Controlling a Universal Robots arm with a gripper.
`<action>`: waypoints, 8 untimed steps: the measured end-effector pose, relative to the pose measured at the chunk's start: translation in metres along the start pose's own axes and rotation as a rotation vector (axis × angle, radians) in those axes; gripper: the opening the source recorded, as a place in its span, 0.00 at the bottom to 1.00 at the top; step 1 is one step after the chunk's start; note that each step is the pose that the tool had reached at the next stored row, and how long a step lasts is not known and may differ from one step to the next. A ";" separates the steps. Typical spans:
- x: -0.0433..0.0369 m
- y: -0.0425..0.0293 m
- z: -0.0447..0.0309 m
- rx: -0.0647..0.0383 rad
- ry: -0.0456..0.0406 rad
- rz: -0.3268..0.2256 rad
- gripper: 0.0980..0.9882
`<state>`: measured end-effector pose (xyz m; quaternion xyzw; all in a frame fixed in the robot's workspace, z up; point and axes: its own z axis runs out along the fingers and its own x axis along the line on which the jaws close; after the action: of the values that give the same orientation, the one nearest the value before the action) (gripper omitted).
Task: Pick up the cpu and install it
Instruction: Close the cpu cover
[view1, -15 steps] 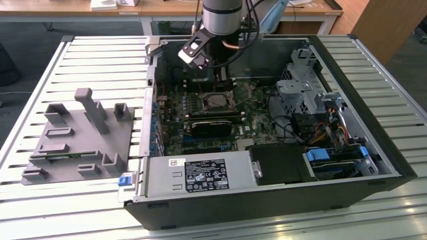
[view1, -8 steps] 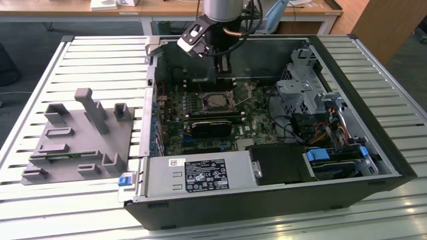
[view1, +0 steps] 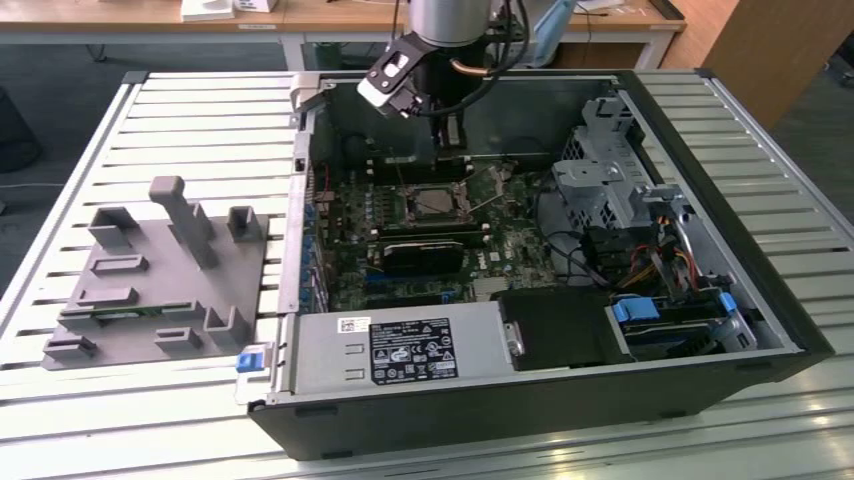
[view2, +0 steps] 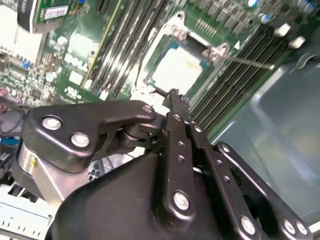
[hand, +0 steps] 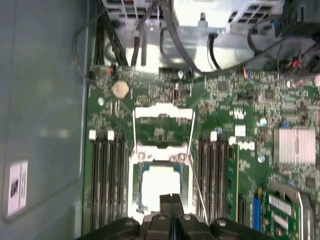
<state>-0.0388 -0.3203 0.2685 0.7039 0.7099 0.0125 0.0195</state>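
The cpu (view1: 438, 203) lies flat in the motherboard socket inside the open computer case (view1: 747, 300), its silver top facing up. In both wrist views the cpu (hand: 160, 186) (view2: 177, 67) sits framed by the socket, just beyond the fingertips. My gripper (view1: 451, 138) hangs over the board a little above the socket, toward the case's far wall. Its black fingers (hand: 171, 201) are pressed together with nothing between them. In the second wrist view the gripper (view2: 175, 96) ends short of the chip's edge and does not touch it.
The socket's metal load plate (hand: 164, 114) stands flipped open, with a thin lever (hand: 197, 185) beside it. Memory slots (hand: 107, 185) flank the socket. A grey pegged tray (view1: 154, 275) lies at the exterior view's left, and a power supply (view1: 400, 350) and drive cage (view1: 601, 180) crowd the case.
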 end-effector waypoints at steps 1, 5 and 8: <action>0.0000 0.0039 0.0004 0.000 0.0000 0.000 0.01; 0.0005 0.0206 0.0027 0.000 0.0001 0.000 0.01; 0.0013 0.0287 0.0045 0.000 0.0001 0.000 0.01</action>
<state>-0.0100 -0.3188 0.2653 0.7039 0.7099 0.0125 0.0195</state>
